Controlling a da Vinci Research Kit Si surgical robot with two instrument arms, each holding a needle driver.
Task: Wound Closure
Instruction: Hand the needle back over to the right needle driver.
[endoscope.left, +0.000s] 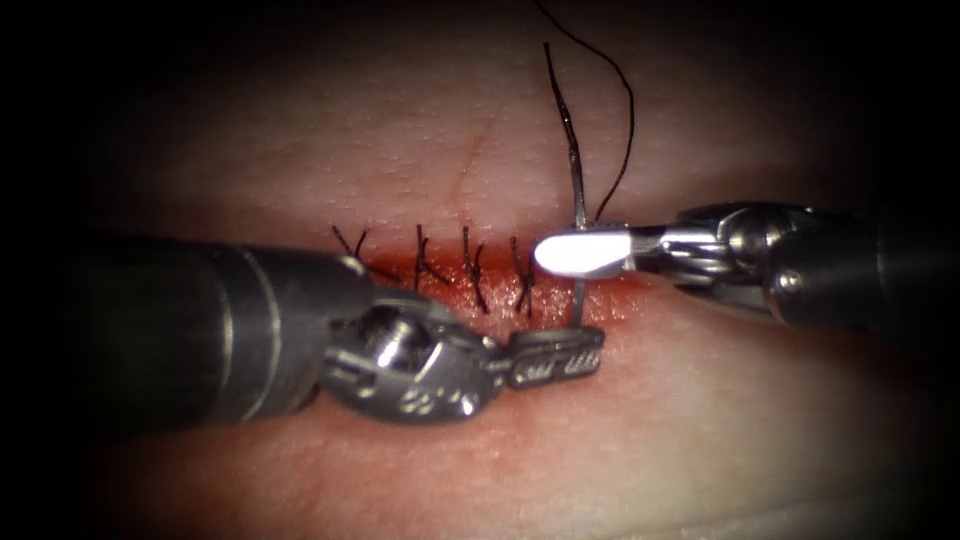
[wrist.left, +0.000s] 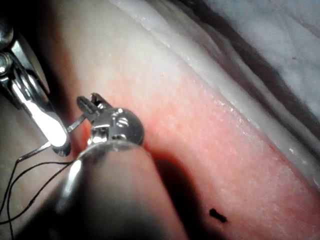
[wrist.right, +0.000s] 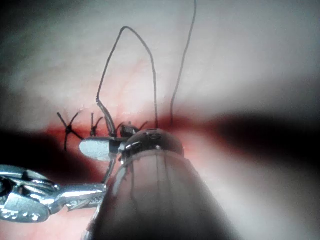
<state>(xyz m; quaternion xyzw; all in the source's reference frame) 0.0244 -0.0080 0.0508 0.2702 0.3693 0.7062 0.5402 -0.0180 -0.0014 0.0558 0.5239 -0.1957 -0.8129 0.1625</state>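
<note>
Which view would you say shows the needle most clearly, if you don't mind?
The endoscope view: the needle stands across the cut, both grippers on it. The left wrist view shows a short stretch; the right wrist view a partly hidden curve.

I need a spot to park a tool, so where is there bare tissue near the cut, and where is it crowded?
Bare tissue lies above the four tied stitches, left of the thread, and below both tools. It is crowded at the cut's right end: the left tool and right tool both grip the needle there, one near each end.
</note>
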